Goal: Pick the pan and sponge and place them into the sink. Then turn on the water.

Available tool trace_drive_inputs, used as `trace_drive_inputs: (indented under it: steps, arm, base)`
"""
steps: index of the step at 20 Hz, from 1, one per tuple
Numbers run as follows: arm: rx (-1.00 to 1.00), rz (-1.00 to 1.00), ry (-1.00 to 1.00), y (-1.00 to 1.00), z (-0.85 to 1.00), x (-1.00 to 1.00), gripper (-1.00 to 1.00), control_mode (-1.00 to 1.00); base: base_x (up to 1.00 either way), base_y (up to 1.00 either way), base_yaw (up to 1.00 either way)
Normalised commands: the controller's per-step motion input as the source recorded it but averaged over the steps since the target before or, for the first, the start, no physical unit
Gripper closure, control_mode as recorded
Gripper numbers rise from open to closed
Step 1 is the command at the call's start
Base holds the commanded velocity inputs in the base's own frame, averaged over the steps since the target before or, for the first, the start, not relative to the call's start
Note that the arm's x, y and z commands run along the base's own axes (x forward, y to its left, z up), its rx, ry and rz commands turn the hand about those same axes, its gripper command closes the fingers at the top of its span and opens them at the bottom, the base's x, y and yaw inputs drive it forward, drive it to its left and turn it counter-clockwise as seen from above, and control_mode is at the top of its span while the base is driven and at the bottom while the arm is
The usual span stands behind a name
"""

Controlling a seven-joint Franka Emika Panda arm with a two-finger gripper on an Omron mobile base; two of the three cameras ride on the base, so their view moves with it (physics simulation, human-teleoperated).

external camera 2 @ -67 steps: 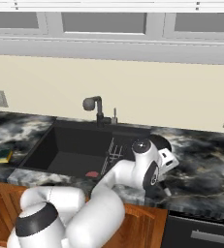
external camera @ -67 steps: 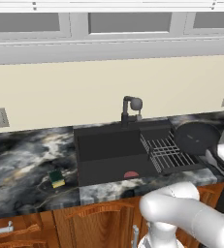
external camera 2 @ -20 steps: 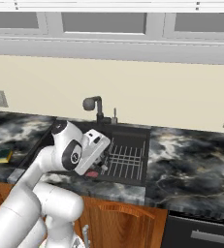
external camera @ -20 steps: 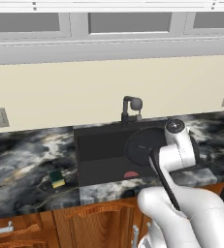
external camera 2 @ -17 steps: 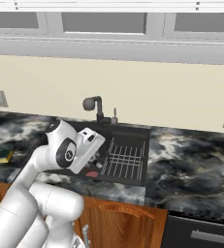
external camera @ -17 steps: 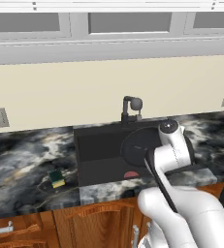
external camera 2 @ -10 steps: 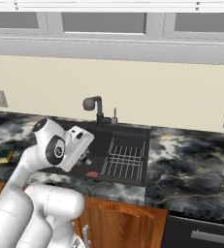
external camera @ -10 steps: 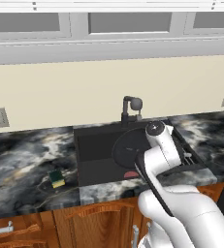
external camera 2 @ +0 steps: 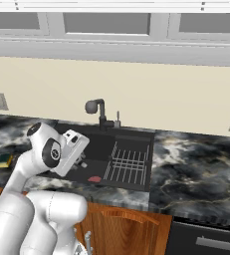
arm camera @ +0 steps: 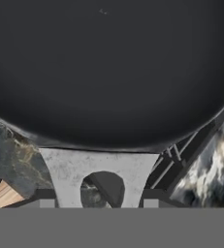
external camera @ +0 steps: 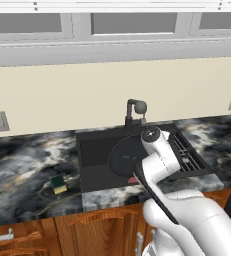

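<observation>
Presently, taking the sink as landmark and reading leftward to rightward in the left base view:

Sponge: yellow block with green top, lying flat on the marbled tabletop, just left of the sink's front left corner, well apart from the pan.

Sink: black basin set into the tabletop; faucet standing at its back rim. A red drain piece is resting on the basin floor.

Pan: round, black, hanging tilted over the sink's middle, its flat face turning toward the camera. In the hand view the pan is sitting directly above its grey handle plate.

Tool: closed, gripping the pan by its handle; the arm is rising in front of the sink's right half.

Wire dish rack: lying in the sink's right part.
</observation>
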Motion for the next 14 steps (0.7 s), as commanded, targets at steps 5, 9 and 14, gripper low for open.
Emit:
trace_drive_inputs:
  steps: [5, 9, 14]
  arm:
    - [0.0, 0.03, 0.0, 0.25, -0.17, 0.06, 1.0, -1.0]
    - [0.0, 0.02, 0.0, 0.23, -0.15, 0.14, 1.0, -1.0]
    - [0.0, 0.02, 0.0, 0.06, -0.17, 0.17, 1.0, -1.0]
  base:
    - [0.0, 0.0, 0.0]
    - [0.0, 0.0, 0.0]
    - [0.0, 0.0, 0.0]
